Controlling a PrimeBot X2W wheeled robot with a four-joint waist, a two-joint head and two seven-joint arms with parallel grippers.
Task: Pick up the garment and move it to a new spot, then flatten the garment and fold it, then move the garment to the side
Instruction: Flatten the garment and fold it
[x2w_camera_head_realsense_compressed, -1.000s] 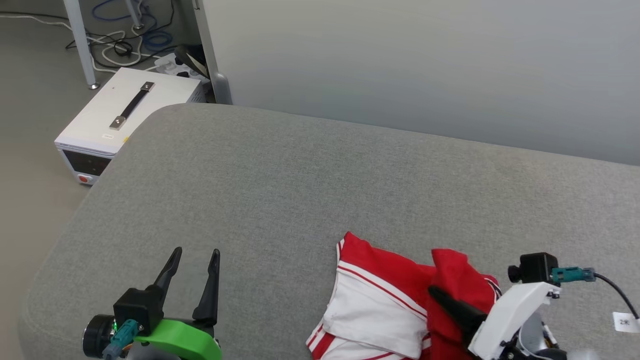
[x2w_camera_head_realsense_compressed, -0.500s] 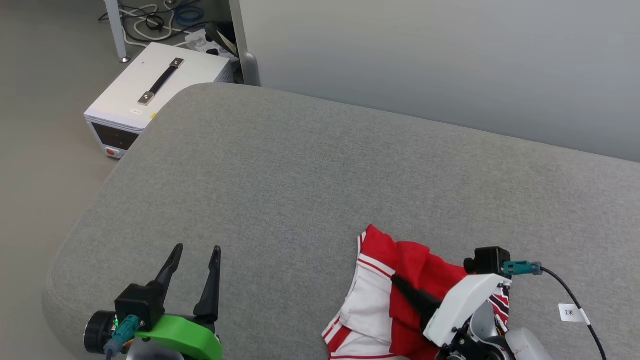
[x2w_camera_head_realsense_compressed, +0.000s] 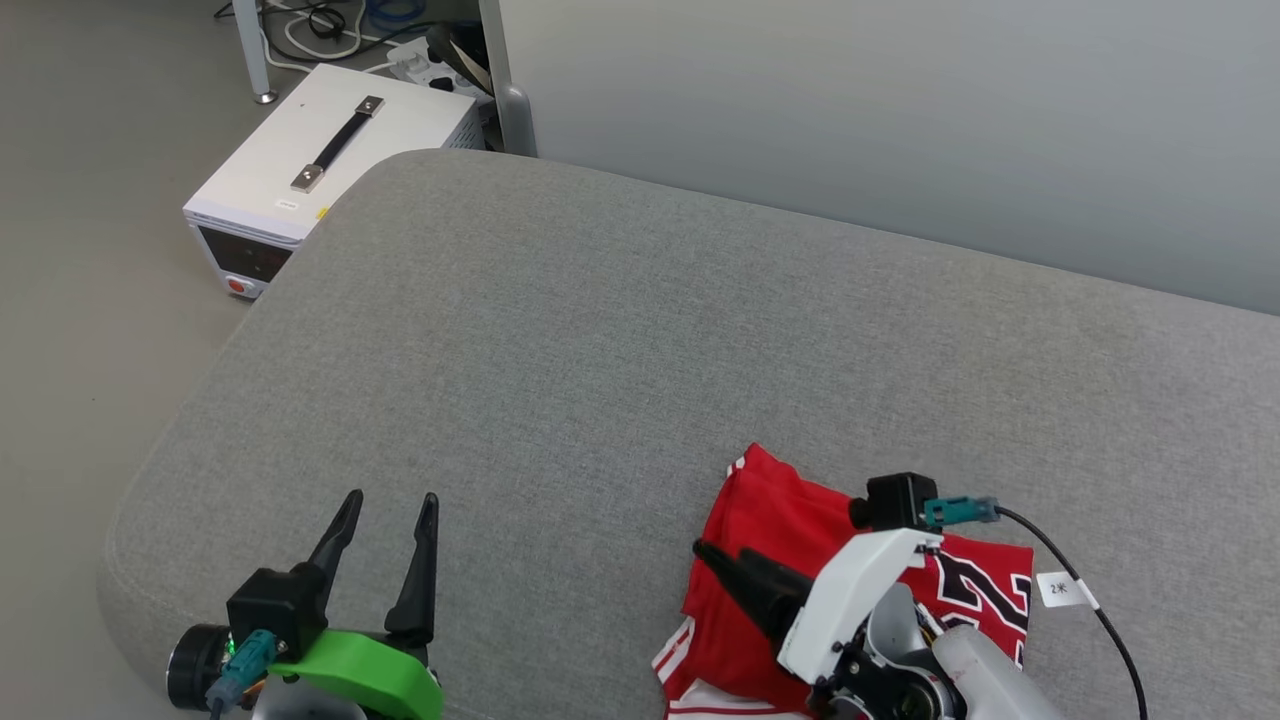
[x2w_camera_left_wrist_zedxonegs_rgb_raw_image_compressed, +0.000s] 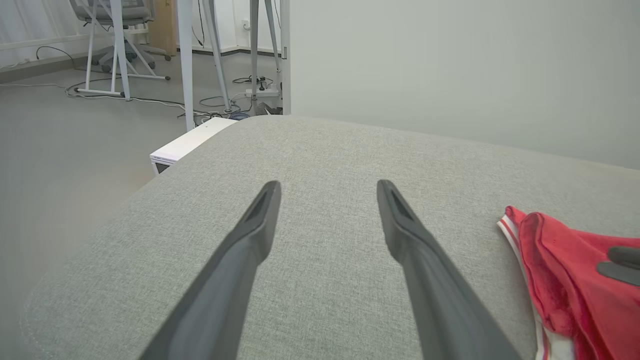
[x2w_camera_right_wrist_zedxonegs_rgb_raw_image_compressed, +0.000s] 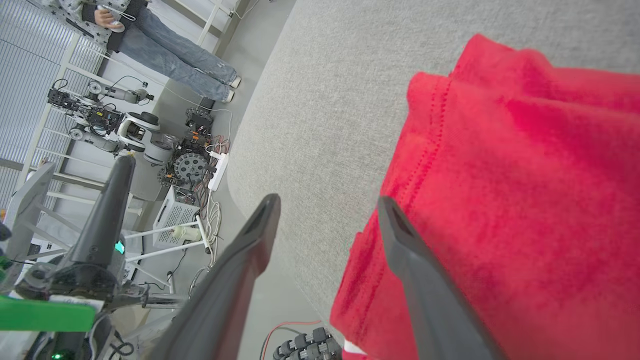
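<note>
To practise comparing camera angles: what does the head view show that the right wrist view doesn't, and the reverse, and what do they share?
Head view: the black number on the garment, and a grey wall behind the cushion. Right wrist view: a person's legs in jeans, standing on the floor. Shared: the red garment lying on the grey cushion, the right gripper with jaws apart at it, and the left gripper.

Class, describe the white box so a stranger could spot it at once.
Find the big grey cushion. On the floor off its far left corner sits the white box. Its black strap handle sets it apart from the cables behind.
</note>
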